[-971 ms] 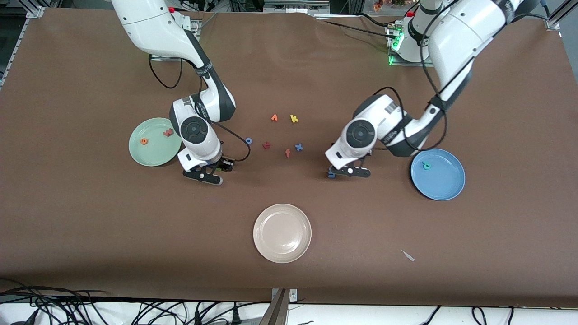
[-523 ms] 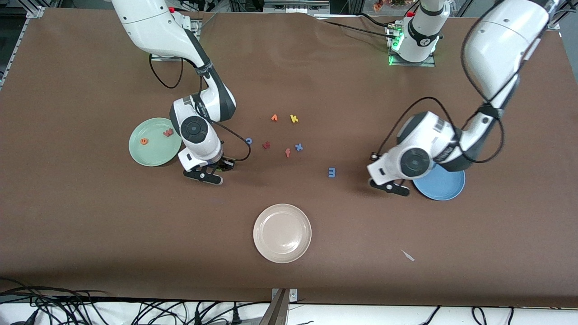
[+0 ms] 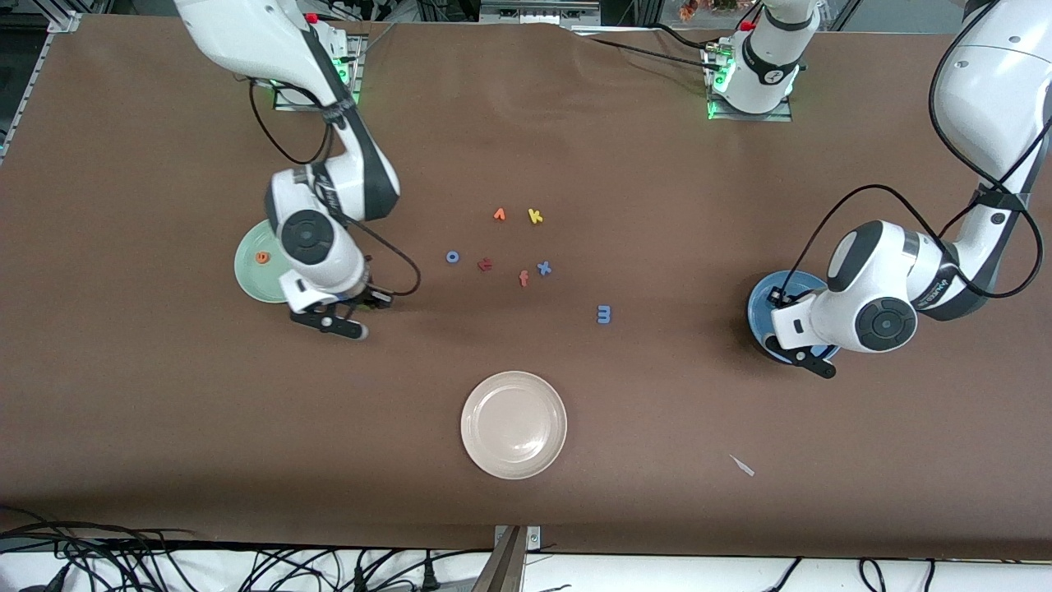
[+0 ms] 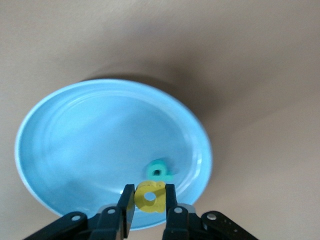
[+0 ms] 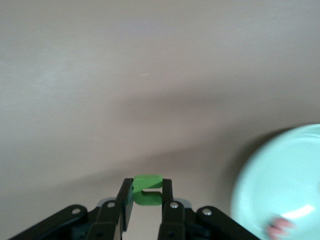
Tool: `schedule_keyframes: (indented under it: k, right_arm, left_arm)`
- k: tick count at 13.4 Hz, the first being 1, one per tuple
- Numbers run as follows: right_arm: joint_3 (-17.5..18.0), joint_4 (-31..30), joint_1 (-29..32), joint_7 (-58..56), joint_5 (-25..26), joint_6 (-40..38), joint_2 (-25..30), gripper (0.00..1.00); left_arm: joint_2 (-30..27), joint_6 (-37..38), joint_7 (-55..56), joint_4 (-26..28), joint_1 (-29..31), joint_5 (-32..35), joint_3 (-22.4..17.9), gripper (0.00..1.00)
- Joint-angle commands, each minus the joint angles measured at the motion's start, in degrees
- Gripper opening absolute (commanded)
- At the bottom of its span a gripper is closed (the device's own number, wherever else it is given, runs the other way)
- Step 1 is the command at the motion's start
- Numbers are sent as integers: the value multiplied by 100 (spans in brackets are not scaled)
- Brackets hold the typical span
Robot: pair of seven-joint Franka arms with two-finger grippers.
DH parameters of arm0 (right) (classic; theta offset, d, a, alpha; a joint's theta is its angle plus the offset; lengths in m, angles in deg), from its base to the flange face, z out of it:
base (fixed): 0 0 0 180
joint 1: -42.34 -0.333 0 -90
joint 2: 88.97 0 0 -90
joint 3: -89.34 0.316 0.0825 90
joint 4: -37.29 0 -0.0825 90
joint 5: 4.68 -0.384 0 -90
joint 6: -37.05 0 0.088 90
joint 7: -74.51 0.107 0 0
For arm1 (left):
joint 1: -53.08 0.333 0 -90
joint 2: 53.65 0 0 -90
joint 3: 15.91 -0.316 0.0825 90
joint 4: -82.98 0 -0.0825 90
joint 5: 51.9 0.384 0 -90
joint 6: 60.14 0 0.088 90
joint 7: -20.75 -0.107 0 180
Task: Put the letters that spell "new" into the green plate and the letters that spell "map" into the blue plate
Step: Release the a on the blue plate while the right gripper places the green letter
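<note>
Two clamped pincers: left pincer [image 4: 149,205] should release yellow a [image 4: 150,197] inside blue plate [image 4: 65,150]; right pincer [image 5: 146,206] should carry green n [image 5: 145,190] fully over green plate [image 5: 280,180].

Robotics lab: bolted arm bases [image 3: 749,78], brown-covered table [image 3: 526,148], loose cables [image 3: 164,563].

The left end effector [image 3: 801,358] is seen over the blue plate [image 3: 760,298], the right end effector [image 3: 337,316] beside the green plate [image 3: 246,275], where an orange e [image 3: 262,257] lies. A blue m [image 3: 604,314] lies on the brown surface [image 3: 164,395].
</note>
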Motion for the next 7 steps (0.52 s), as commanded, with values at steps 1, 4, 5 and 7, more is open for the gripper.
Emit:
schedule_keyframes:
  k: [1,4,5,7]
  right_arm:
    - [-492,-636,12,-892,-73,-322,730,19]
    - [-1019,-1558,12,-1693,-82,291,1092,17]
    - [-1100,-1919,12,-1905,-82,773,1102,17]
    - [-1109,-2403,20,-1968,-82,1522,1058,17]
  left_arm:
    - [14,63,-311,-13,-75,146,10,100]
    - [-4,54,46,-196,-162,-388,45,100]
    - [5,19,414,-241,-250,-696,45,100]
    - [-4,-130,934,-268,-425,-848,71,100]
